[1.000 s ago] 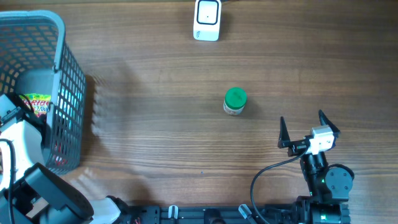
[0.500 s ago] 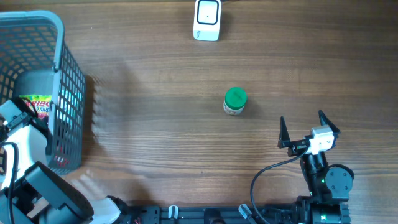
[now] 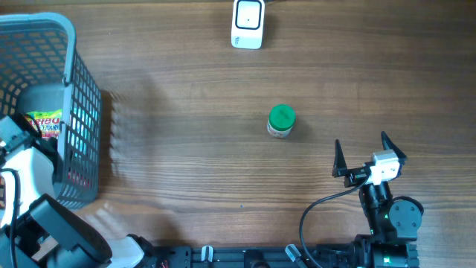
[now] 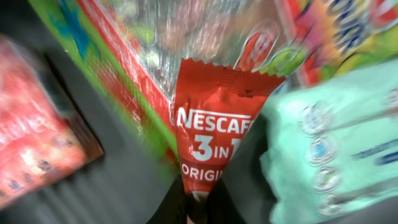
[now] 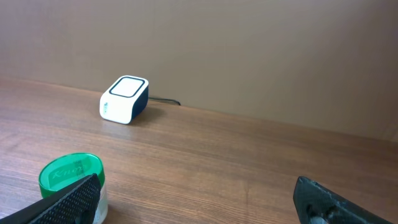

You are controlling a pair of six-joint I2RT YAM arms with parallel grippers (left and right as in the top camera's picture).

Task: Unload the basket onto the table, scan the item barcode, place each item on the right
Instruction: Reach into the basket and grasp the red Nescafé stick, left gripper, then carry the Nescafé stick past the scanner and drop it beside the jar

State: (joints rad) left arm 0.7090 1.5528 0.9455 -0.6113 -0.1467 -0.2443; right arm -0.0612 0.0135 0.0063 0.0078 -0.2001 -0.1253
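Observation:
Deep in the grey basket at the table's left, my left gripper is shut on the bottom end of a red Nescafe 3-in-1 sachet, which stands up between its dark fingers. From overhead only the arm's white body shows over the basket, not its fingers. The white scanner sits at the far middle edge of the table; it is the small box in the right wrist view. My right gripper rests open at the lower right, nothing between its fingers.
A green-lidded jar stands mid-table, just ahead and left of the right gripper. Around the sachet lie a pale green tissue pack, a red packet and a clear-wrapped pack.
The left gripper has closed on the sachet inside the basket. The basket and its contents shifted slightly. The right arm has not moved.

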